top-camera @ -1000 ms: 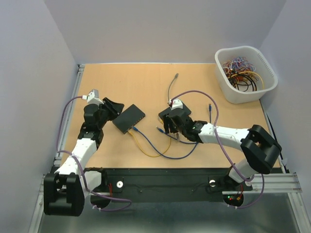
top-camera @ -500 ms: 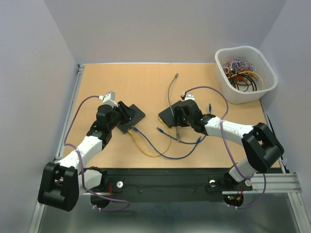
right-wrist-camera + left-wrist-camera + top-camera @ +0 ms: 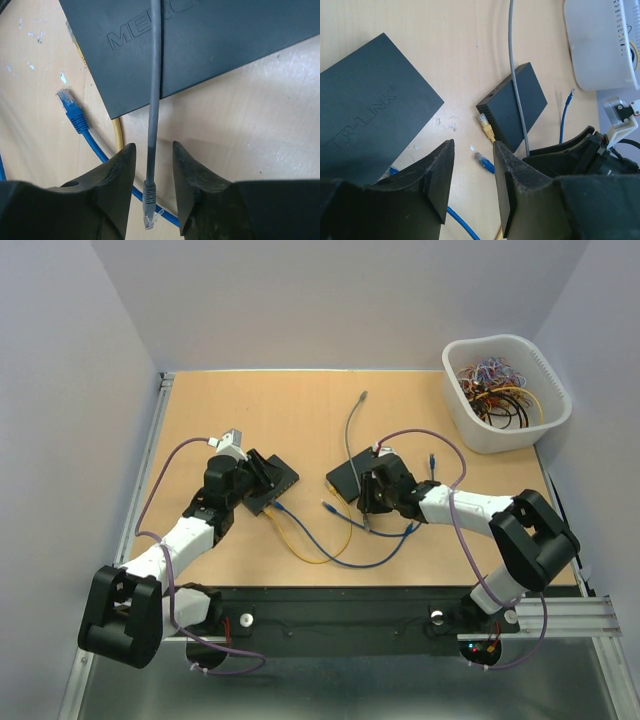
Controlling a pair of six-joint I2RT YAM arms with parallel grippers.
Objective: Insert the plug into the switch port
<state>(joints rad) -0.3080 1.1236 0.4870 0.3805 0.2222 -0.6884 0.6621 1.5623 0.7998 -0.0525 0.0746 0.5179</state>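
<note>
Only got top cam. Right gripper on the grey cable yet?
Observer: Not yet. The right wrist view shows the grey cable between the right gripper fingers, with gaps on both sides.
Operator: Where's its plug?
Observer: The plug sits deeper between the fingers, behind the tips.
Operator: Left gripper holding anything?
Observer: No. The left wrist view shows the left gripper open over bare table, beside the TP-Link switch.

Two black network switches: one TP-LINK switch, one switch lettered MERC. One gray cable, one yellow cable, one white bin.
</note>
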